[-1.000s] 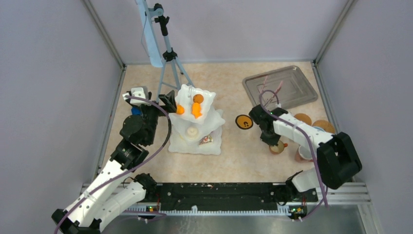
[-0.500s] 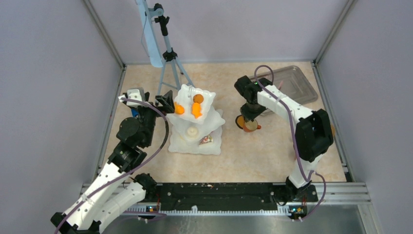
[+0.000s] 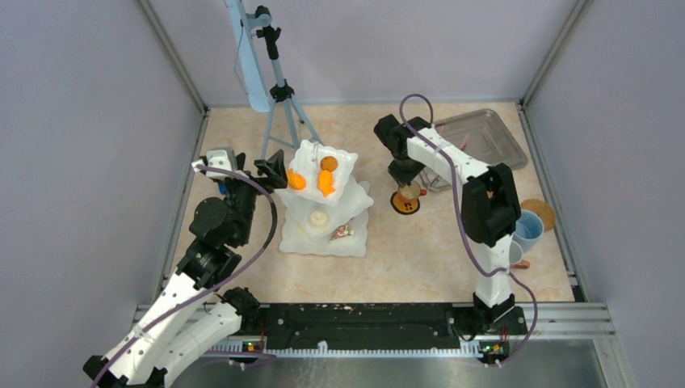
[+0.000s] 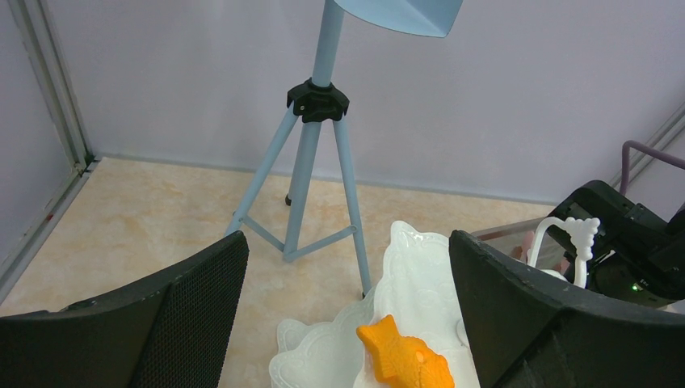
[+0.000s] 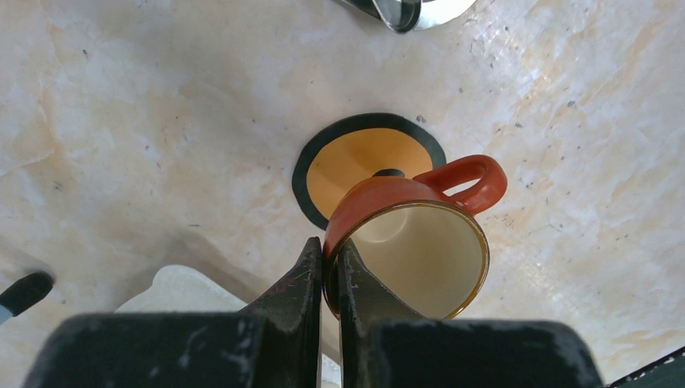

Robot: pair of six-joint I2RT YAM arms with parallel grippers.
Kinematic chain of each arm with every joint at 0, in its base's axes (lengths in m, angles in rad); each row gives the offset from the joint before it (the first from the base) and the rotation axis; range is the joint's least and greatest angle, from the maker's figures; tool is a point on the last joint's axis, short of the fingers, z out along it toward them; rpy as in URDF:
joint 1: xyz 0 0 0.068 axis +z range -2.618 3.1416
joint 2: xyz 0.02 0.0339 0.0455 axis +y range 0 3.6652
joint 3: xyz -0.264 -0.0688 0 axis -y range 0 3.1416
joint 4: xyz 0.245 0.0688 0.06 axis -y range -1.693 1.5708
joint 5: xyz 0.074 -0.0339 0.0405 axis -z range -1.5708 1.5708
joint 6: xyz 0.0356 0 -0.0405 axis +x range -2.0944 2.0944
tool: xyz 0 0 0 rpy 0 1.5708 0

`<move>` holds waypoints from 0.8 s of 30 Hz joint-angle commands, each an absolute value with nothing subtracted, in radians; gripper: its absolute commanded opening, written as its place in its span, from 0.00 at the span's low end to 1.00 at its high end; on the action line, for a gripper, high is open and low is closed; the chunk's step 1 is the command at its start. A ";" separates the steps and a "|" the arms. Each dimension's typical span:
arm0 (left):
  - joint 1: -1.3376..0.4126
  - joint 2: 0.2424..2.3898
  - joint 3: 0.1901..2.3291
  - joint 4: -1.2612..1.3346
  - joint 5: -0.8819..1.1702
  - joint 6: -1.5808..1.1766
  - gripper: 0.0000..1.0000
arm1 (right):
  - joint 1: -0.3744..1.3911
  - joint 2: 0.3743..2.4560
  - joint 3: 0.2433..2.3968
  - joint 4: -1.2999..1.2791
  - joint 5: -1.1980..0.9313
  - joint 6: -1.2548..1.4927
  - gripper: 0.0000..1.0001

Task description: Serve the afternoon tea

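mug (image 5: pixel 420 250) pinched by its rim in right gripper (image 5: pixel 329 252), jaws clamped, hung tilted over orange coaster (image 5: pixel 355 158). to be levelled and lowered centred on coaster before rim is released.

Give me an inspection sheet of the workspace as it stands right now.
Surface: beige marbled tabletop, faint dark specks.
Job's things: orange-brown glazed mug tilted over black-rimmed orange coaster, contact unclear; orange toy pastries on white tiered stand; whitish pink-handled mug near the right edge.
Clutter: steel tray, blue cup, round tan coaster.
Grippers: right gripper shut on the mug's rim; left gripper open, empty, beside the stand.
Cables: purple cable loops high, back right; second purple cable drapes at the left.
Surroundings: light-blue tripod, grey walls; nothing else seen.
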State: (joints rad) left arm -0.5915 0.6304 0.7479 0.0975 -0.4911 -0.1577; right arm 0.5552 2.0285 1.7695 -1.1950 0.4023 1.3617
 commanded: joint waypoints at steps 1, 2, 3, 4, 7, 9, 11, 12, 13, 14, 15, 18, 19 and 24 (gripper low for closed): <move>-0.589 0.627 0.777 0.133 -0.498 -0.155 0.99 | 0.549 2.021 1.796 -1.169 0.482 1.287 0.00; -0.588 0.626 0.777 0.133 -0.498 -0.154 0.99 | 0.549 2.030 1.801 -1.162 0.478 1.277 0.00; -0.588 0.626 0.776 0.133 -0.499 -0.153 0.99 | 0.549 2.042 1.808 -1.159 0.475 1.271 0.00; -0.589 0.626 0.777 0.133 -0.499 -0.153 0.99 | 0.549 2.053 1.815 -1.161 0.472 1.270 0.00; -0.589 0.627 0.777 0.133 -0.500 -0.151 0.99 | 0.549 2.075 1.821 -1.160 0.458 1.282 0.00; -0.588 0.626 0.776 0.133 -0.502 -0.150 0.99 | 0.549 2.086 1.815 -1.151 0.446 1.291 0.00; -0.589 0.625 0.777 0.133 -0.503 -0.149 0.99 | 0.551 2.097 1.815 -1.153 0.440 1.299 0.00; -0.588 0.626 0.776 0.133 -0.503 -0.149 0.99 | 0.551 2.099 1.812 -1.151 0.440 1.299 0.00; -0.588 0.625 0.776 0.133 -0.503 -0.149 0.99 | 0.551 2.101 1.808 -1.148 0.440 1.301 0.00; -0.588 0.625 0.776 0.133 -0.502 -0.149 0.99 | 0.550 2.101 1.800 -1.143 0.440 1.302 0.00; -0.588 0.624 0.776 0.133 -0.502 -0.149 0.99 | 0.551 2.102 1.794 -1.137 0.437 1.302 0.01; -0.588 0.624 0.776 0.133 -0.500 -0.150 0.99 | 0.551 2.110 1.782 -1.132 0.426 1.301 0.04; -0.588 0.623 0.776 0.133 -0.500 -0.149 0.99 | 0.551 2.114 1.779 -1.130 0.422 1.302 0.05; -0.588 0.624 0.775 0.133 -0.503 -0.147 0.99 | 0.556 2.099 1.796 -1.153 0.414 1.305 0.39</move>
State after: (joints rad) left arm -0.5915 0.6304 0.7479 0.0975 -0.4915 -0.1562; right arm 0.5537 2.1162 1.7676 -1.1397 0.4110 1.2999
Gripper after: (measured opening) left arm 0.987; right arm 0.211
